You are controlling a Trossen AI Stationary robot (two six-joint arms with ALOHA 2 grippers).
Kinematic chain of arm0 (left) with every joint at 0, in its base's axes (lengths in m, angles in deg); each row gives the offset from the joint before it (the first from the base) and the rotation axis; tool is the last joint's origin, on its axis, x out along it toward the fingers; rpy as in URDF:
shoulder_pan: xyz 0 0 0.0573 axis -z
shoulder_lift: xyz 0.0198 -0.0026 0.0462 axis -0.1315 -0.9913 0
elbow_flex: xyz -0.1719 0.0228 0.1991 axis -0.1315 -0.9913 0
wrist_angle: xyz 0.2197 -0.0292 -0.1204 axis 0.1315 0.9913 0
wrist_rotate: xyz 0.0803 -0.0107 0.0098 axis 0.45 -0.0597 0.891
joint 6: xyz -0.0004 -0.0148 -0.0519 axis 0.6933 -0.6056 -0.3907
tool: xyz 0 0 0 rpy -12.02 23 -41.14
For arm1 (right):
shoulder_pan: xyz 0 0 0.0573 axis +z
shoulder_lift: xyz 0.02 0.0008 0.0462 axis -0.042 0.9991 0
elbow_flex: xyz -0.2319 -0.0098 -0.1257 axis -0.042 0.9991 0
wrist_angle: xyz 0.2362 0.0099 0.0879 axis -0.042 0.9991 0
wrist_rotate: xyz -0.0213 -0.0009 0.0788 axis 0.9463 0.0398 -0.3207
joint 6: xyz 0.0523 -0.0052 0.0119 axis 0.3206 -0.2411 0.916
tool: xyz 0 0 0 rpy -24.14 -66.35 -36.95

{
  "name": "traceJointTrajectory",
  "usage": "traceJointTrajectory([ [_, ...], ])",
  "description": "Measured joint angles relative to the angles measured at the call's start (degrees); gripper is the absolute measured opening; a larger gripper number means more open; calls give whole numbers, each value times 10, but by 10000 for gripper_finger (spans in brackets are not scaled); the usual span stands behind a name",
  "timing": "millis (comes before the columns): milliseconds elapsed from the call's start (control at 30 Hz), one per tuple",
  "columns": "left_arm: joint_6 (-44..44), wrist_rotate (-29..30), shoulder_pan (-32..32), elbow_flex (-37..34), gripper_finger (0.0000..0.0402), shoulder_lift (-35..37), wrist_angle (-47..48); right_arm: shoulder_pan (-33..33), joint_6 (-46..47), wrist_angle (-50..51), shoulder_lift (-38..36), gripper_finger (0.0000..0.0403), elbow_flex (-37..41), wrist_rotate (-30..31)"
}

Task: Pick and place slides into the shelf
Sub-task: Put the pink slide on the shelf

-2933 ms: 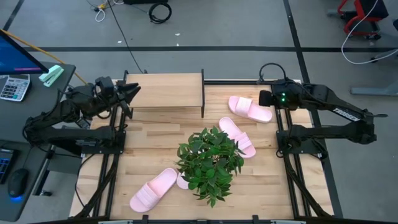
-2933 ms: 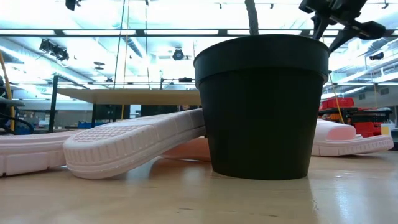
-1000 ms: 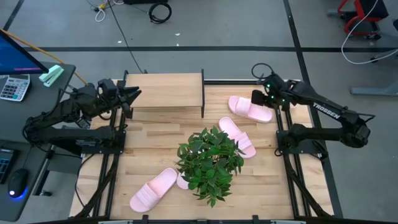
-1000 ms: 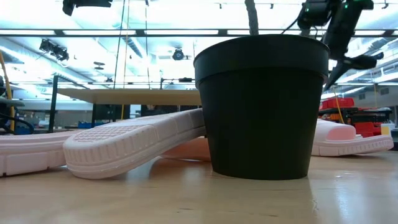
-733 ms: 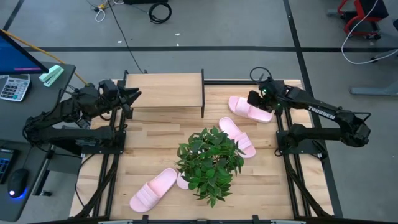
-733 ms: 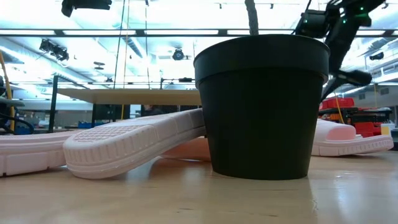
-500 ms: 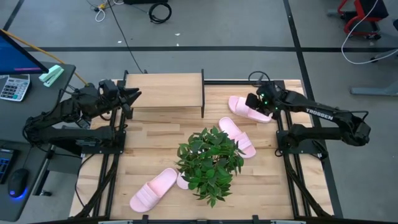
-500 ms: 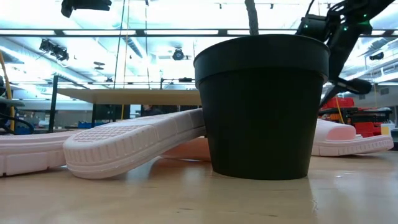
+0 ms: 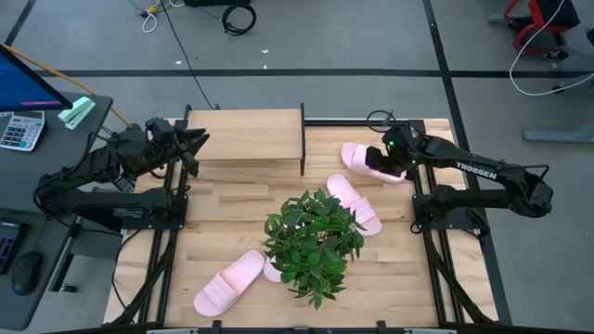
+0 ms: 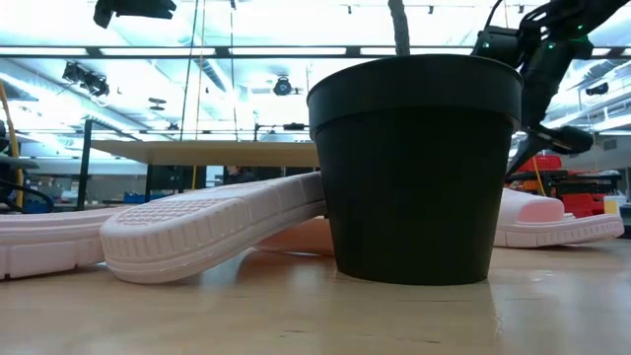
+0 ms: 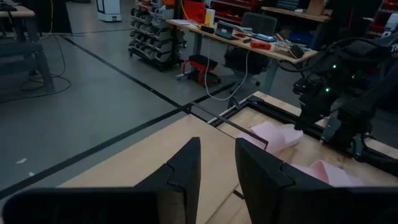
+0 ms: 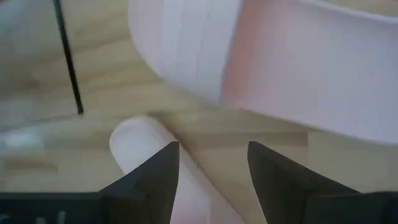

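The right pincer (image 9: 382, 160), open and empty, hangs over the far slide (image 9: 367, 161) by the shelf (image 9: 249, 130); it should next move on to the middle slide beside the plant

A robotics laboratory or workshop. A grey concrete floor (image 9: 306, 37) crossed by dark taped lines surrounds the slatted light-wood table (image 9: 223, 223). Beyond it stand long workbenches (image 11: 249, 40) laden with equipment, wheeled racks of small parts bins (image 11: 152, 37) and loose cables (image 9: 237, 14); long ceiling light strips (image 10: 177, 49) run overhead.
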Motion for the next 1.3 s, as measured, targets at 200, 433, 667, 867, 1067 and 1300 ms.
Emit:
traceJointTrajectory([
  [200, -11, 0, 0, 0, 107, 0, -1, 35, -26, 1, 0, 197, 0, -8],
  [433, -11, 0, 0, 0, 107, -1, -11, 65, -24, 49, -3, 197, 0, -4],
  [667, -37, 0, 0, 0, 107, -1, -10, 148, 6, 147, -52, 197, 0, -30],
  [867, -37, 0, 0, 0, 107, -1, -18, 236, 97, 160, -89, 197, 0, -20],
  [1067, -20, 8, 0, 0, 107, -1, -37, 337, 198, 159, -91, 197, 10, -19],
  [1300, -6, 15, 0, 0, 107, -1, -50, 465, 393, 124, -91, 201, 39, 24],
])
